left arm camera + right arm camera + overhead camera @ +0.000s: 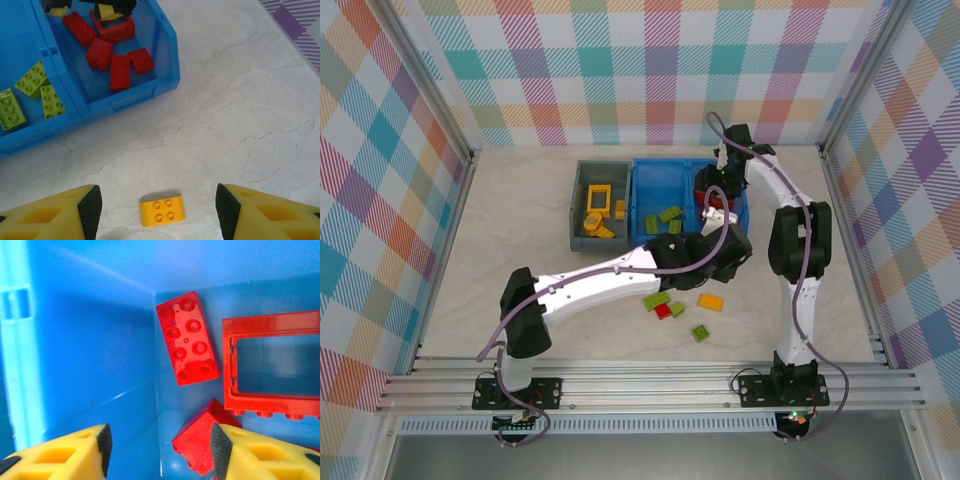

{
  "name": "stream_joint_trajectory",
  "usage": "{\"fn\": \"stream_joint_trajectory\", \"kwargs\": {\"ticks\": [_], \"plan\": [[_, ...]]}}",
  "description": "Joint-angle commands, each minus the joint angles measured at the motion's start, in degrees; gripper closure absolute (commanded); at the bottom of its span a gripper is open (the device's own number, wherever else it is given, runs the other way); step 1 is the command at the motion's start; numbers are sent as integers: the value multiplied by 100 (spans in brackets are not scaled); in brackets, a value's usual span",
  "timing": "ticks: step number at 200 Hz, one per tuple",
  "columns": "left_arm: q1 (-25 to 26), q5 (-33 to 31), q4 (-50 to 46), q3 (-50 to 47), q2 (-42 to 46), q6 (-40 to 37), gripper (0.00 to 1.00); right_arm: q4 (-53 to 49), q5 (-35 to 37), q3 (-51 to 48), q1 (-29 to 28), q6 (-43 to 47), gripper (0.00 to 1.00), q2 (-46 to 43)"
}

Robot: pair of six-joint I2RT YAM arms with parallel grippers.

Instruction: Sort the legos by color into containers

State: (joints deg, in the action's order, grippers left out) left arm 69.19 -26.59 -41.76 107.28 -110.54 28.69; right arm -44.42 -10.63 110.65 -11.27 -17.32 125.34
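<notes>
Well along now: yellow pieces point(597, 215) sit in the grey bin point(582, 178), and green bricks point(32, 82) and red bricks point(120, 70) lie in separate halves of the blue bin point(650, 172). The right gripper point(159, 450) hangs spread in the red compartment, apparently empty. The left gripper point(158, 210), spread, hovers over the orange brick point(162, 210). A few loose greens point(656, 299) and a loose red point(663, 311) wait on the table point(520, 230).

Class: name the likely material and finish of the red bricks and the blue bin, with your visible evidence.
Red bricks: apparently hard, glossy plastic; moulded studs and bright highlights. Blue bin: probably smooth moulded plastic; soft, even sheen on its walls.
</notes>
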Motion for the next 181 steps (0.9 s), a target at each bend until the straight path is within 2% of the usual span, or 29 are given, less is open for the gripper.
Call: {"fn": "stream_joint_trajectory", "kwargs": {"ticks": [1,21,40,58,74,113,145,181], "plan": [[112,-85,-180,-272,378,71,36,-30,-114,-142,-24,51,45,-964],[110,-20,-285,-580,536,299,36,-43,7,-368,-80,22,45,-1612],[87,232,-405,-761,522,622,33,24,280,-992,-103,-194,46,-2460],[-25,813,-512,-760,317,1354,32,-67,683,-1734,-185,-432,45,-3512],[-34,1292,-208,-829,110,2050,32,-74,899,-2473,-309,-517,42,-4593],[-151,1872,-269,-447,-738,4198,32,-640,532,-3377,-339,-544,37,-6733],[-204,2113,-505,-203,-1268,5873,35,-1449,265,-3388,-341,-509,36,-7541],[-221,1632,-680,-53,-1410,7182,35,-1804,133,-3463,-341,-516,35,-8102]]}}
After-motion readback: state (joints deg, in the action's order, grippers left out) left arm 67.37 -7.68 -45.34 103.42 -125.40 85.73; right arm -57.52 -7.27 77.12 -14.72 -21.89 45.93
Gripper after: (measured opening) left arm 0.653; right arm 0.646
